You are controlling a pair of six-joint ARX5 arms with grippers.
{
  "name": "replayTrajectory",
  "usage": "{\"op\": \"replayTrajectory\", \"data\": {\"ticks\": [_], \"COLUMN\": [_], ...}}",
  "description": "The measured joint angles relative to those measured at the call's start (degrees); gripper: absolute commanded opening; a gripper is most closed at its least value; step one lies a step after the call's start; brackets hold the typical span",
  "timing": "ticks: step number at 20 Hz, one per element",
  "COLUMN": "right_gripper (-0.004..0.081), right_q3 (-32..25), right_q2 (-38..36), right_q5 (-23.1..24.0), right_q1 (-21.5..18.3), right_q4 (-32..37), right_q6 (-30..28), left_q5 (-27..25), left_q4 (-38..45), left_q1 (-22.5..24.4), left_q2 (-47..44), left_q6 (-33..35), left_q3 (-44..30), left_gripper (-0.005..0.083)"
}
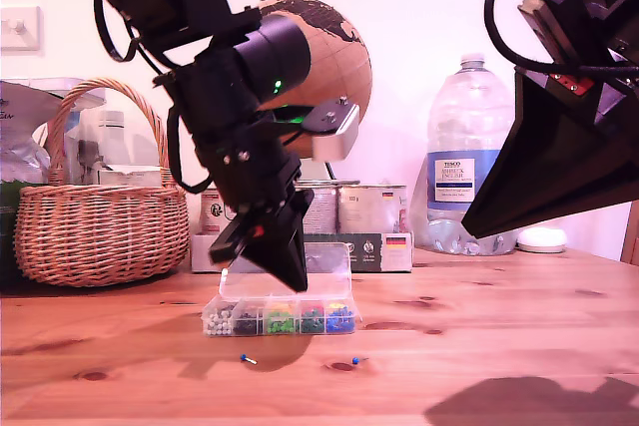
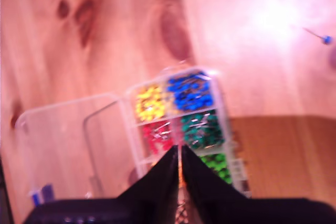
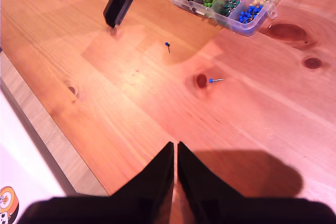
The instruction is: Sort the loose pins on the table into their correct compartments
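Note:
The clear pin box (image 1: 281, 317) stands mid-table with its lid (image 1: 291, 284) open, and its compartments (image 2: 178, 116) hold yellow, blue, red and green pin heaps. My first gripper (image 1: 296, 282) hangs just above the box. Its fingers (image 2: 179, 149) are shut over the red and green sections, and no pin shows between them. Two loose pins with blue heads lie on the table (image 1: 499, 326) in front of the box: one (image 1: 246, 357) (image 3: 167, 44) and another (image 1: 356, 359) (image 3: 211, 81). My second gripper (image 3: 175, 146) is shut and held high at the exterior view's right (image 1: 469, 232).
A wicker basket (image 1: 100, 216) stands at the back on the exterior view's left. A globe (image 1: 324, 57), tins (image 1: 354, 209) and a water bottle (image 1: 467, 157) line the back. The table's front edge (image 3: 52, 145) shows in the second wrist view.

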Motion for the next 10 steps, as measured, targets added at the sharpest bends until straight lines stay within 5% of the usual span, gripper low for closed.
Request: {"op": "replayTrajectory", "data": {"ticks": [3, 10], "right_gripper": [-0.0010, -0.0011], "right_q3": [0.00, 0.00], "right_q2": [0.00, 0.00], "right_q5": [0.09, 0.20], "right_q1": [0.00, 0.00], "right_q4": [0.68, 1.62], "right_q6": [0.00, -0.22], "left_q5": [-0.46, 3.39], "left_q4": [-3.54, -12.61], "left_q1": [-0.70, -3.65], "left_q2": [-1.40, -14.03], "left_q6": [-3.63, -27.34], "left_q3": [1.95, 2.10], "left_gripper": [-0.0022, -0.0022]}}
